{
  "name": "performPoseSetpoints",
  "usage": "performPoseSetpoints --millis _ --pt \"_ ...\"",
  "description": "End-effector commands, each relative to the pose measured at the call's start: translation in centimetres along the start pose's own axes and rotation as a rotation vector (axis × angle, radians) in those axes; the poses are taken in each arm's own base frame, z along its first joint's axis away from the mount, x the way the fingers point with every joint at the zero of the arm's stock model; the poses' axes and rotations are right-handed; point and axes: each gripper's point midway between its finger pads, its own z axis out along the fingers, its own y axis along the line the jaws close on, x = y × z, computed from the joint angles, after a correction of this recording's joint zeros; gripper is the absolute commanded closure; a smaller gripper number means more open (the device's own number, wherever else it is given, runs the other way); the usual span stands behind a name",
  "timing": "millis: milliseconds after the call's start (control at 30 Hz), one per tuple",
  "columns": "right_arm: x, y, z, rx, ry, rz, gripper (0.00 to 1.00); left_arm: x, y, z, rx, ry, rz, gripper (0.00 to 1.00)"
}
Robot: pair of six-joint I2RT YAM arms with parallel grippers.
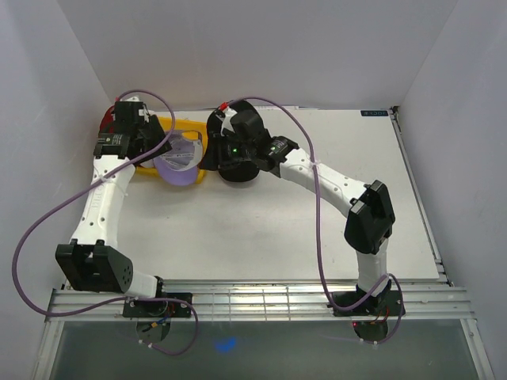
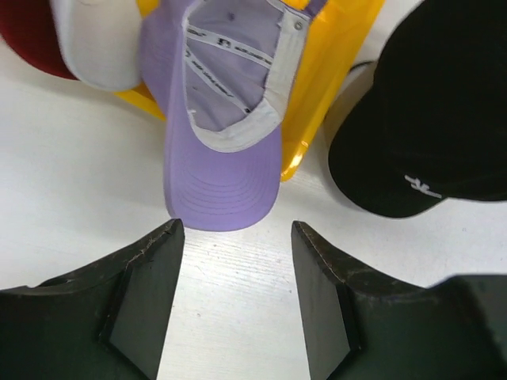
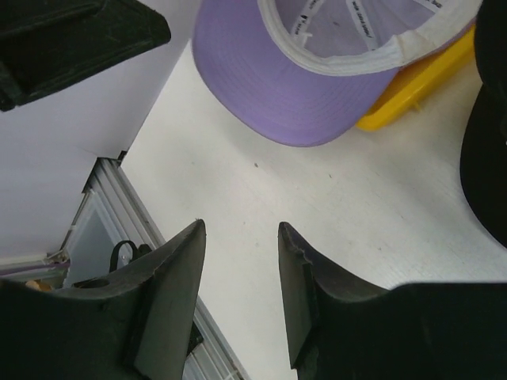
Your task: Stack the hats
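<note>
My left wrist camera gives me what the overhead view hides behind the arm: the white cap (image 2: 95,47) overlapping the red cap (image 2: 24,39), and white stitching on the black cap (image 2: 428,119). The lavender cap (image 2: 222,142) lies upside down, crown on the yellow tray (image 2: 333,79), its brim overhanging the white table (image 2: 79,198), pale sweatband showing. The left gripper (image 2: 234,293) and right gripper (image 3: 242,293) both stand with jaws apart, nothing between them. Plain white walls (image 1: 253,47) close in the table on 3 sides.

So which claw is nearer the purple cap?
Left. The left gripper sits at the brim of the purple cap; the right gripper hangs beside the black cap, farther off.
</note>
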Motion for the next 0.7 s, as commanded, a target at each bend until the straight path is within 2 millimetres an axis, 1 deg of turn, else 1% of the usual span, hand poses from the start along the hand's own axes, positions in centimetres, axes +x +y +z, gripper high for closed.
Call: performPoseSetpoints --millis 0,33,67,100,133,167,200,300,333,367,400,433,500,533,567,600,633,667 --pt "-2.1 2.0 0.1 -0.021 -0.062 -0.056 0.52 -4.8 1.5 -3.3 -0.058 -0.145 -0.060 0.33" --pt "-2.0 2.2 0.5 -0.017 -0.064 -0.063 0.52 -5.1 1.7 -3.6 -0.073 -0.150 -0.068 0.33" --pt "-2.6 2.8 0.5 -0.023 -0.078 -0.073 0.52 -5.7 2.1 -4.0 -0.087 -0.163 -0.079 0.33" --pt "-2.8 3.1 0.6 -0.026 -0.084 -0.085 0.52 -6.8 2.2 -4.8 -0.099 -0.199 -0.090 0.33" --pt "-2.4 3.1 1.4 -0.020 -0.077 -0.090 0.51 -6.9 2.3 -4.8 -0.107 -0.195 -0.097 0.33" --pt "-2.5 3.3 1.8 -0.023 -0.076 -0.094 0.51 -7.0 2.4 -4.9 -0.111 -0.198 -0.099 0.34" --pt "-2.6 3.5 2.5 -0.022 -0.073 -0.098 0.51 -7.4 3.7 -4.9 -0.144 -0.208 -0.126 0.34" --pt "-2.5 3.7 3.4 -0.011 -0.064 -0.103 0.52 -6.2 5.2 -3.1 -0.160 -0.161 -0.154 0.37" --pt "-2.2 3.8 3.5 -0.009 -0.061 -0.105 0.53 -5.1 4.9 -1.9 -0.118 -0.110 -0.160 0.39" --pt "-2.1 3.7 3.4 -0.005 -0.062 -0.104 0.52 -4.5 5.4 -0.9 -0.117 -0.083 -0.175 0.41" --pt "-2.6 4.0 2.9 -0.010 -0.080 -0.107 0.53 -3.9 5.5 -0.2 -0.109 -0.061 -0.175 0.42" --pt "-1.8 3.3 3.0 0.004 -0.063 -0.107 0.53 -2.9 5.3 0.8 -0.084 -0.029 -0.175 0.42" --pt "-2.1 3.3 2.0 0.023 -0.083 -0.117 0.52 -1.8 5.4 1.7 -0.072 0.005 -0.173 0.43" --pt "-1.6 2.8 2.0 0.035 -0.072 -0.125 0.52 -1.7 5.3 2.2 -0.059 0.001 -0.173 0.42" --pt "-1.5 2.7 1.8 0.040 -0.073 -0.129 0.52 -0.4 5.2 2.8 -0.047 0.029 -0.177 0.41" --pt "-1.7 2.8 1.4 0.042 -0.078 -0.134 0.52 0.0 4.9 3.1 -0.028 0.040 -0.185 0.40" --pt "-1.3 2.6 1.3 0.050 -0.065 -0.138 0.52 -0.1 4.8 3.6 -0.015 0.032 -0.189 0.38" --pt "-1.2 2.6 1.1 0.051 -0.063 -0.145 0.52 0.6 4.6 4.0 0.002 0.049 -0.193 0.37"
